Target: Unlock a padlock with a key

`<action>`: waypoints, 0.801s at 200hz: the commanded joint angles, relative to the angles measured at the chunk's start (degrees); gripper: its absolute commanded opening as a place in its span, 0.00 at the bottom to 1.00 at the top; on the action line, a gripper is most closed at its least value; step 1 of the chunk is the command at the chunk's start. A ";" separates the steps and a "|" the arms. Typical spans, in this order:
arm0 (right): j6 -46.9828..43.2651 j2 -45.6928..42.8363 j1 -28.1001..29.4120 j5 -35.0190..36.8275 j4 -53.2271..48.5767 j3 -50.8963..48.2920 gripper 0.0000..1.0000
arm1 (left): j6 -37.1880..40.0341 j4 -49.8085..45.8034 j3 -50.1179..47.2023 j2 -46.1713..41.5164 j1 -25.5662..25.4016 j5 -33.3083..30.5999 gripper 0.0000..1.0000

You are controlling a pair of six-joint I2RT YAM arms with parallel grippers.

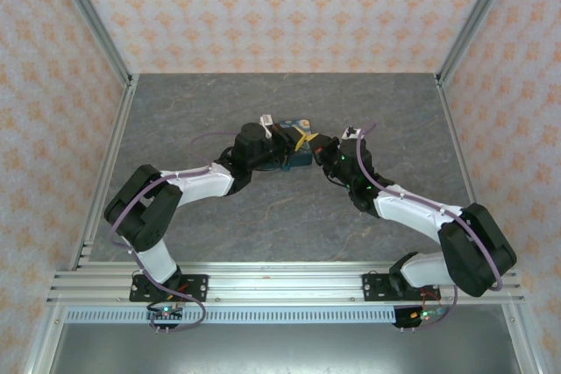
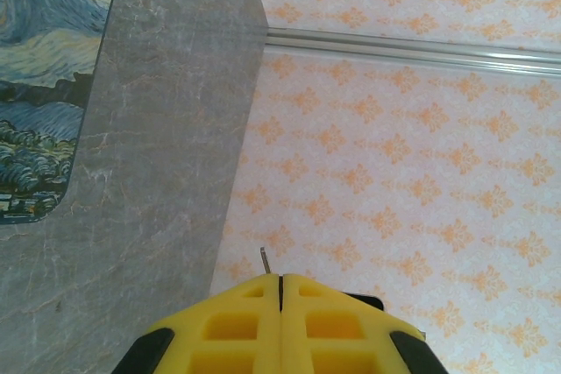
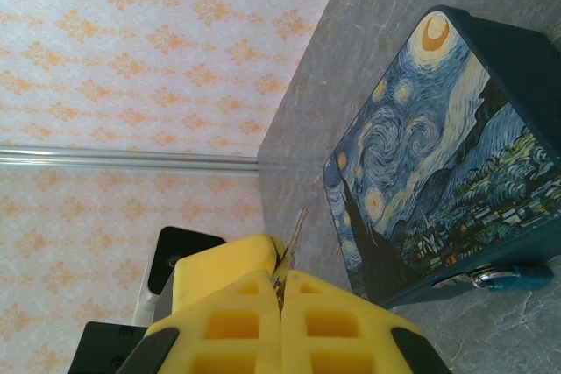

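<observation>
1. The left pincer (image 2: 280, 285) is clenched, its yellow pads (image 2: 232, 326) pressed together, and a thin grey pin (image 2: 263, 257) stands at their tip.
2. The right pincer (image 3: 282, 282) is clenched on a thin pale sliver (image 3: 295, 229).
3. A dark blue swirly-patterned box (image 3: 421, 155) rests nearby on the grey marbled tabletop (image 3: 377, 24).
4. A small bluish-teal metal padlock (image 3: 517, 279) sits against the box's front edge.

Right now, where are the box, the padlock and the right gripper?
box (image 3: 412, 164), right wrist view, on its painted lid.
padlock (image 3: 513, 279), right wrist view, on its teal body.
right gripper (image 3: 282, 271), right wrist view, between its yellow fingertips.
</observation>
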 commanded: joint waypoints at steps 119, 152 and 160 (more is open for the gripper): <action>-11.79 -15.25 -10.88 -8.03 -10.64 -4.61 0.49 | 33.74 -12.18 2.83 -8.69 5.10 7.29 0.00; -13.45 -9.73 -11.27 -16.18 -2.69 -0.90 0.49 | 33.41 -5.92 1.56 -8.99 5.78 10.67 0.00; -13.05 -8.50 -11.25 -17.23 -0.62 -0.12 0.49 | 32.92 -4.81 1.42 -8.91 5.78 10.96 0.00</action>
